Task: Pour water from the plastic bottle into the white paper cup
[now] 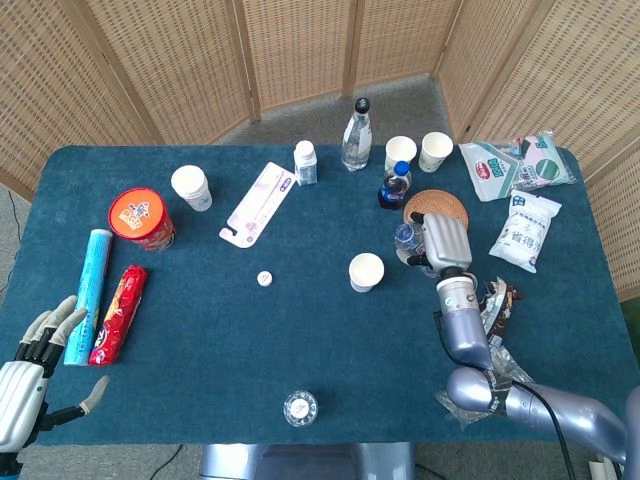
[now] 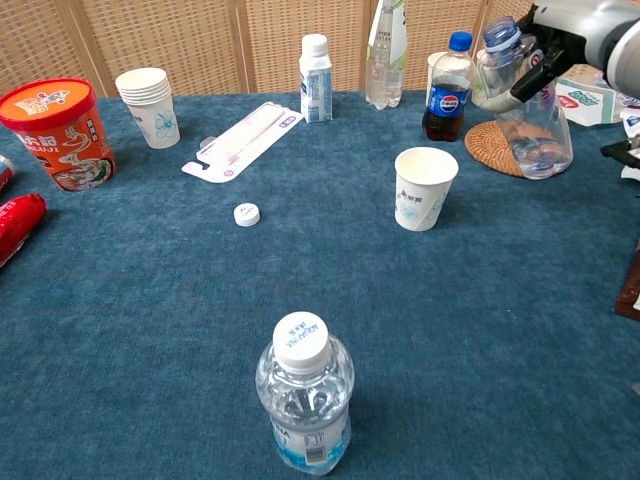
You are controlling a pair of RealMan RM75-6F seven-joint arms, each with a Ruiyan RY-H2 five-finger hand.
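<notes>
Left hand: at the near left corner of the desk, holding nothing, its fingers spread apart; idle and well away from the pouring site. Beside it lie a blue tube and a red packet. An orange tub, lid sealed, and a stack of cups stand further back; what they contain cannot be told.

Centre: a small white cap lies on the desk, probably the one removed from the pouring bottle. A sealed water bottle stands at the near edge, capped and full, not part of the present step.

White paper cup: upright and open on the desk, right of centre, placed within reach of the pouring arm. The head view looks into its mouth, but any water level is too faint to tell.

Right hand: clamped round the plastic bottle, which is uncapped, held almost upright, neck leaning slightly toward the cup. The bottle sits beside and behind the cup, over a round woven coaster, not above the cup's mouth. Only a shallow pool of water shows at its base, so most of its contents appear already poured. A cola bottle stands just to its left.
</notes>
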